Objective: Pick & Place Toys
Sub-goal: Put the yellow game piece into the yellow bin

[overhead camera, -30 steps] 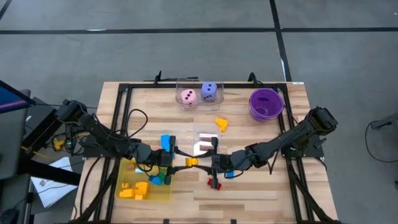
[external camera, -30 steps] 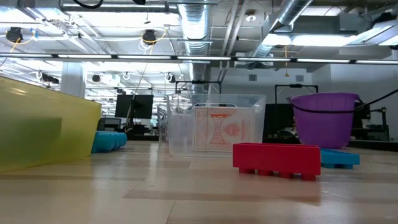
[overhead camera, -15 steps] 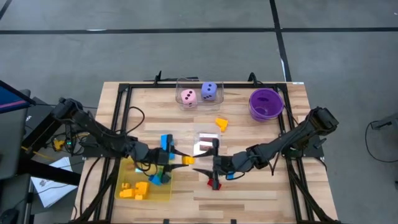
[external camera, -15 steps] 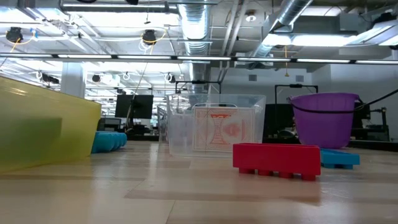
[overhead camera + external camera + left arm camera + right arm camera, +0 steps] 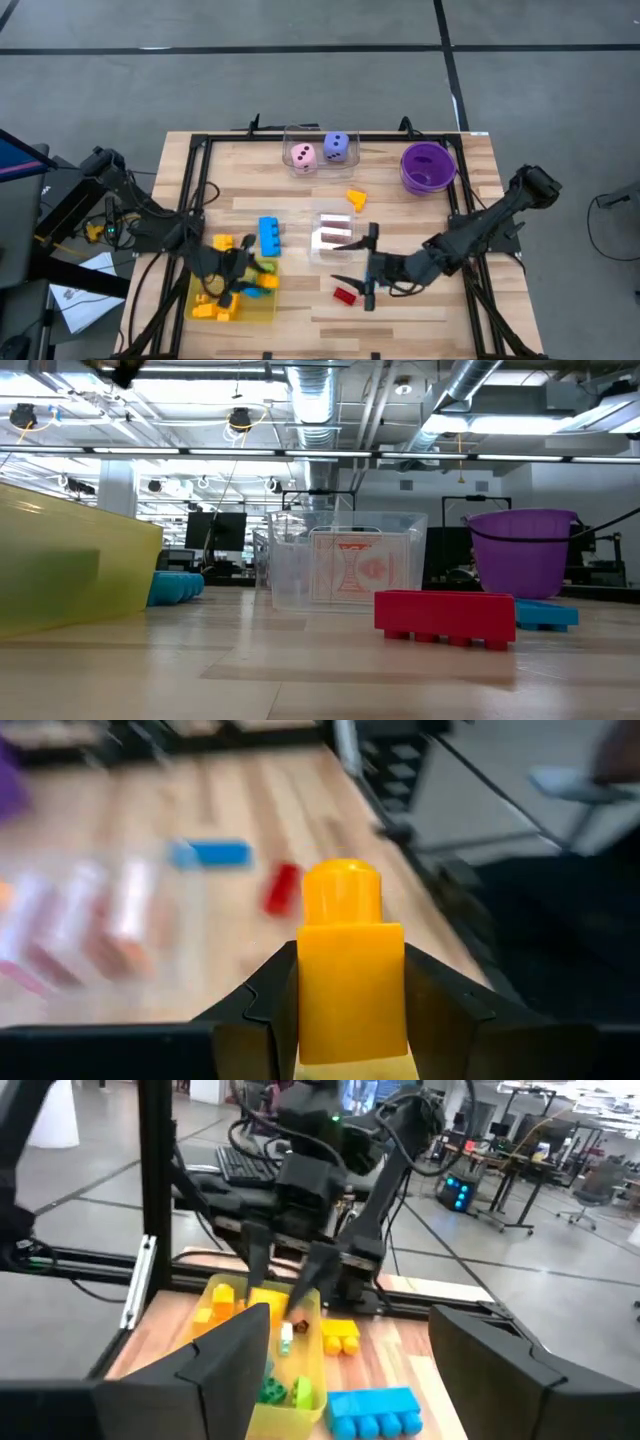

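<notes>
An orange-yellow brick point(image 5: 351, 965) sits clamped between the two dark fingers of the left pincer point(image 5: 350, 1010), its round stud standing up past the fingertips. In the high view this left pincer point(image 5: 243, 272) hangs over the yellow translucent tray point(image 5: 262, 310) at the table's front left, where yellow pieces point(image 5: 214, 306) and a green one point(image 5: 266, 268) already lie.

Just beside the tray's far edge a blue brick point(image 5: 269, 236) rests on the bare wood of the table point(image 5: 400, 215). Near the middle stands a clear box of small playing cards point(image 5: 334, 236), and in front of it a red brick point(image 5: 345, 295) lies flat. The low view shows that red brick point(image 5: 445, 616) with a flat blue piece point(image 5: 546, 615) behind it.

The right pincer point(image 5: 366, 283) hovers just beside the red brick, and its fingers point(image 5: 215, 1370) are spread wide with nothing between them.

Farther back an orange shape point(image 5: 356, 199) lies alone. At the far edge a pink die point(image 5: 303, 156) and a purple die point(image 5: 338, 147) sit together in a clear container point(image 5: 292, 135), with the purple bowl point(image 5: 428, 166) well to their right.
</notes>
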You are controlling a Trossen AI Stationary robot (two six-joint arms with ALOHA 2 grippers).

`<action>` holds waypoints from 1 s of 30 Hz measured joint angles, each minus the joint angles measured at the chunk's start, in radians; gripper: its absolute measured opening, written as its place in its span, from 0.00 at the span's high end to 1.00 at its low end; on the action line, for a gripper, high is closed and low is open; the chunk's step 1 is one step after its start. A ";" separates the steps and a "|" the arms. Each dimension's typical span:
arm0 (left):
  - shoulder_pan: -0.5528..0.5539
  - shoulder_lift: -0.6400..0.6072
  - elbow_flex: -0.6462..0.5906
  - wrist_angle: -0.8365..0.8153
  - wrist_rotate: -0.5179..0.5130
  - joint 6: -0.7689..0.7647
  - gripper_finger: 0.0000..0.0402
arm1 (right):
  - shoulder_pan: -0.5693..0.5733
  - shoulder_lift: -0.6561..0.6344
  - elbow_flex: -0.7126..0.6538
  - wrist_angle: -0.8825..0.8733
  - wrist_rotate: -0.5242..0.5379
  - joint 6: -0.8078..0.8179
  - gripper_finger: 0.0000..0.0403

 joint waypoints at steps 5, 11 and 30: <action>-0.073 -0.001 0.000 -0.147 0.101 -0.241 0.68 | 0.038 -0.013 0.000 -0.031 0.078 0.007 0.34; -0.110 -0.003 0.000 -0.373 0.210 -0.528 0.68 | 0.049 -0.012 0.000 -0.032 0.096 0.003 0.34; -0.223 0.000 0.000 -0.553 0.307 -0.882 0.68 | 0.043 -0.012 0.000 -0.032 0.096 -0.016 0.34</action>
